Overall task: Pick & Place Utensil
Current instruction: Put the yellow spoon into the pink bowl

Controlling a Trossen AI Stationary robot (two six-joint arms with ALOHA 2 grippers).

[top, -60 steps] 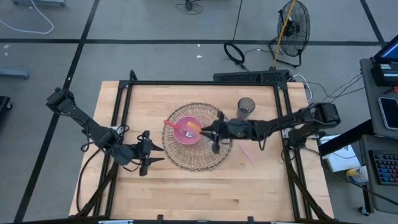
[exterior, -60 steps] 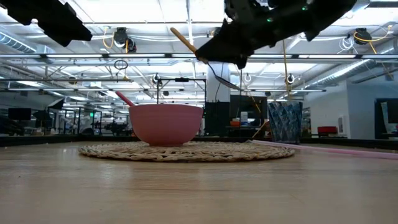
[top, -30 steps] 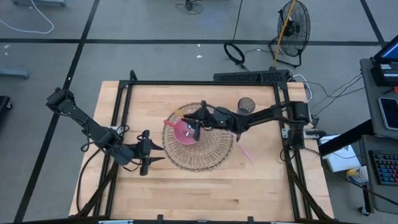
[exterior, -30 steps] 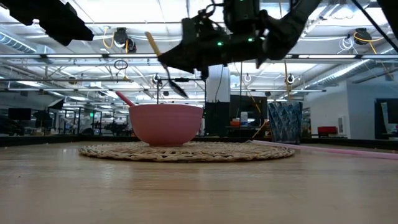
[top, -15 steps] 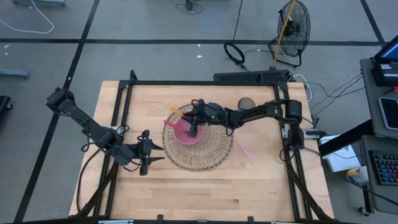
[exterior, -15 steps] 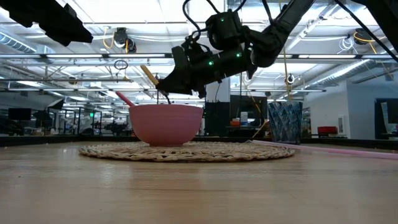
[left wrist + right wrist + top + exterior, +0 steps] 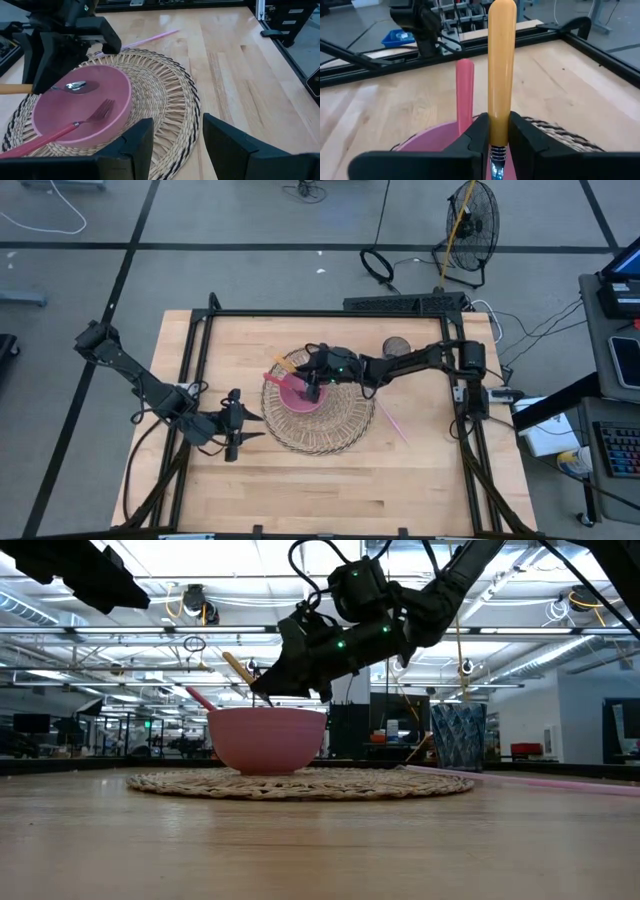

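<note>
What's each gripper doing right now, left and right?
Left gripper: open, empty, beside the woven mat.
Right gripper: shut on the wooden-handled spoon, over the pink bowl.

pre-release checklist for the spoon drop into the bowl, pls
1. Right pincer shut on the spoon handle: ok.
2. Spoon head over the inside of the bowl: ok, the left wrist view shows it at or just above the bowl floor.
3. Spoon touching the bowl floor: cannot tell.
4. Fork already in the bowl, apart from the spoon head: ok.
5. Bowl sitting on the woven mat: ok.
6. Left pincer open and held above the table beside the mat, out of the way: ok.
</note>
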